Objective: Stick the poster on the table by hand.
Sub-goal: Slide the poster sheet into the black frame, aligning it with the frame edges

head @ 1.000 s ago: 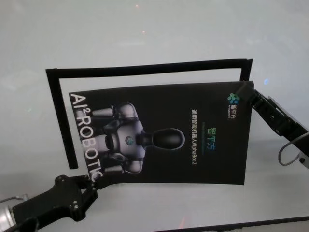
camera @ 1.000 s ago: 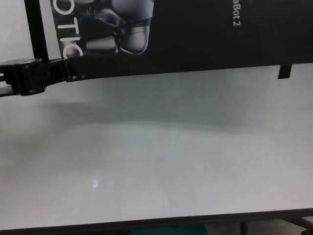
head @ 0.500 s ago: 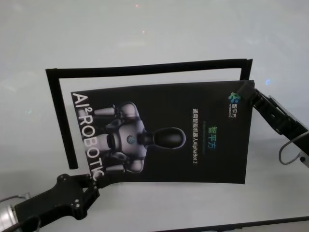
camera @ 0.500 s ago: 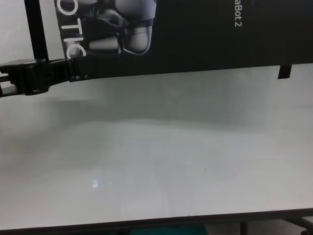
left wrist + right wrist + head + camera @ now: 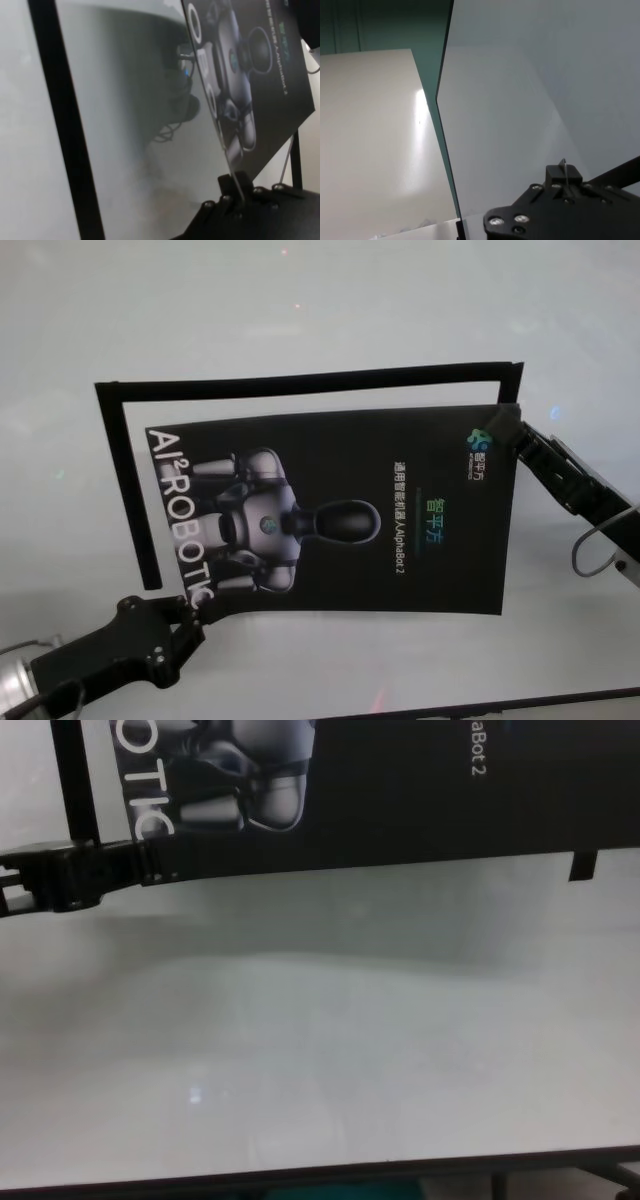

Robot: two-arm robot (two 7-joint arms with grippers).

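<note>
The poster point(image 5: 340, 510), black and glossy with a grey-white robot picture and white lettering, hangs between both hands just above the white table point(image 5: 300, 310). My left gripper point(image 5: 192, 615) is shut on its near left corner, by the lettering; the chest view point(image 5: 150, 865) and left wrist view point(image 5: 235, 197) show this too. My right gripper point(image 5: 503, 428) is shut on the far right corner. In the right wrist view point(image 5: 564, 175) the sheet is a thin edge between the fingers. In the left wrist view the poster point(image 5: 250, 75) stands clear of the table, with a shadow under it.
Two narrow black strips lie on the table as an L: one along the far side point(image 5: 300, 383), one down the left point(image 5: 130, 490). A short strip end point(image 5: 583, 865) shows at the right. The table's dark front edge point(image 5: 350, 1178) runs close below.
The poster's near edge and right side have shifted slightly away and to the left. Both grippers keep their hold on the corners.
</note>
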